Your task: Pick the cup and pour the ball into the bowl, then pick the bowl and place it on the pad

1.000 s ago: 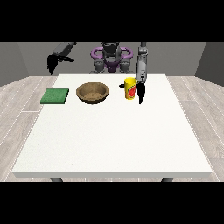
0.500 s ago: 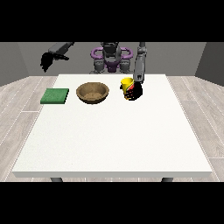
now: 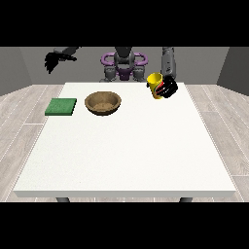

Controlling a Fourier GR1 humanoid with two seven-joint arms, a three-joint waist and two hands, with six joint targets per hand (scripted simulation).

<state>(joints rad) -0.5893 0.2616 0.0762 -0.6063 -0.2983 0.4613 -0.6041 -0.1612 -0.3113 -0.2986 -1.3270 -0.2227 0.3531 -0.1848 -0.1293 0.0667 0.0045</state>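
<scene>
Currently the hand at the view's right (image 3: 168,88) is wrapped round a yellow cup (image 3: 155,85), fingers curled on its side, cup lifted clear of the white bench (image 3: 126,146) and tilted, mouth turned toward the view's left. Red marking on the cup under the fingers. Ball not visible, cannot tell if it is inside the cup.

Wooden bowl (image 3: 102,102) sits upright on the bench, to the left of the cup and well apart from it, nothing seen inside. Green pad (image 3: 61,106) lies flat near the bench's left edge, just beside the bowl but not touching it.

Hand at the view's left (image 3: 54,61) is raised above and behind the bench's far left corner, well apart from pad and bowl, holding nothing; too dark and small, cannot tell how it is set.

Robot torso (image 3: 124,63) with purple rings at the far edge, centre.
</scene>
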